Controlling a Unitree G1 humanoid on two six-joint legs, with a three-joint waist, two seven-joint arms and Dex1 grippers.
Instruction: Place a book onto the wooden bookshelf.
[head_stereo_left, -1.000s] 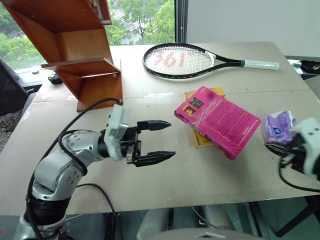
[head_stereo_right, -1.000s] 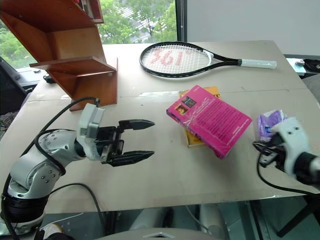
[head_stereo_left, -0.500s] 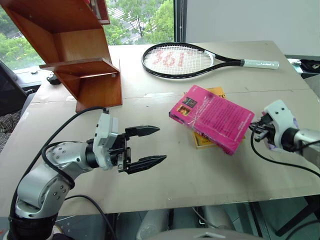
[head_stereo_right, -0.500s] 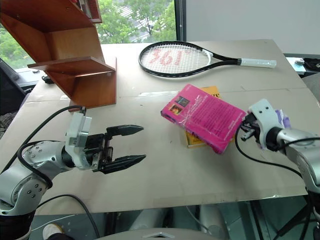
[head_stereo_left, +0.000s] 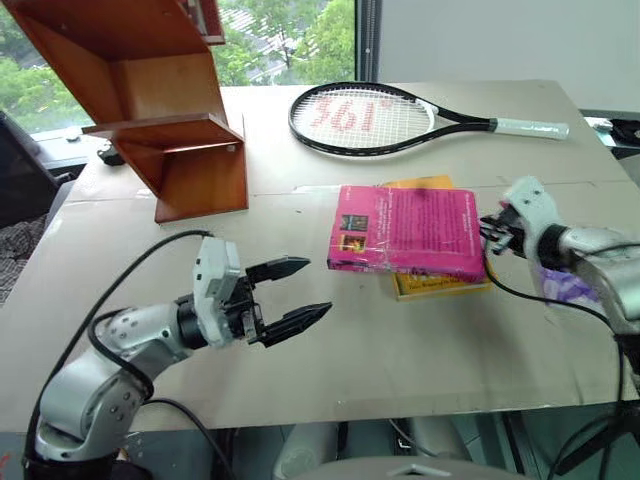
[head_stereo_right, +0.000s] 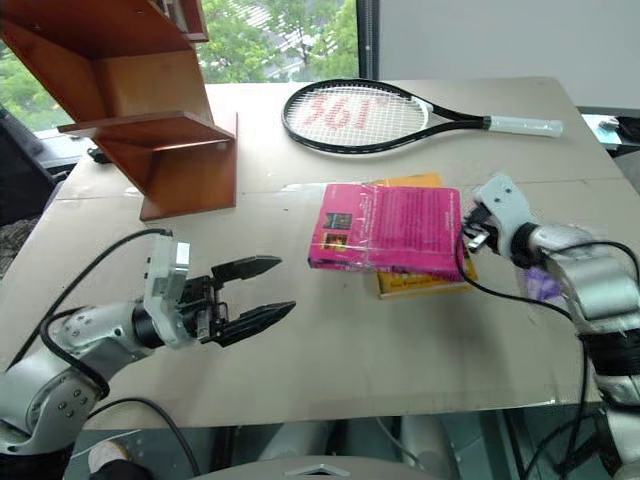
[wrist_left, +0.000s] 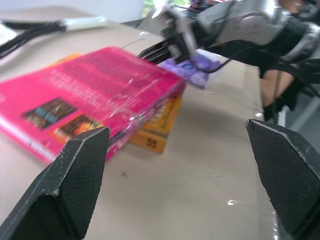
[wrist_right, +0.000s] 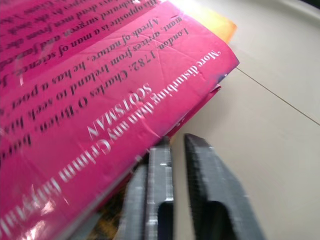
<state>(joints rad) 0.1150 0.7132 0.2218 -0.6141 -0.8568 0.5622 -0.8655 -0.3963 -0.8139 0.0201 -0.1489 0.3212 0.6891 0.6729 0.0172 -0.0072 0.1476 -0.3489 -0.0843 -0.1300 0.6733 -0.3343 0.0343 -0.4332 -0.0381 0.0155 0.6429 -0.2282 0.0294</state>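
Cardboard-covered table (head_stereo_left: 400, 350) stands beside a window (head_stereo_left: 290, 40) showing green trees.

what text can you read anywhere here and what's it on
"361°" in red on the strings of the tennis racket.
"SCOTSMAN" and "London, 1782: Charles O'Brien" on the pink book cover; its other lines are blurred.
The yellow book beneath has spine print too small to read.
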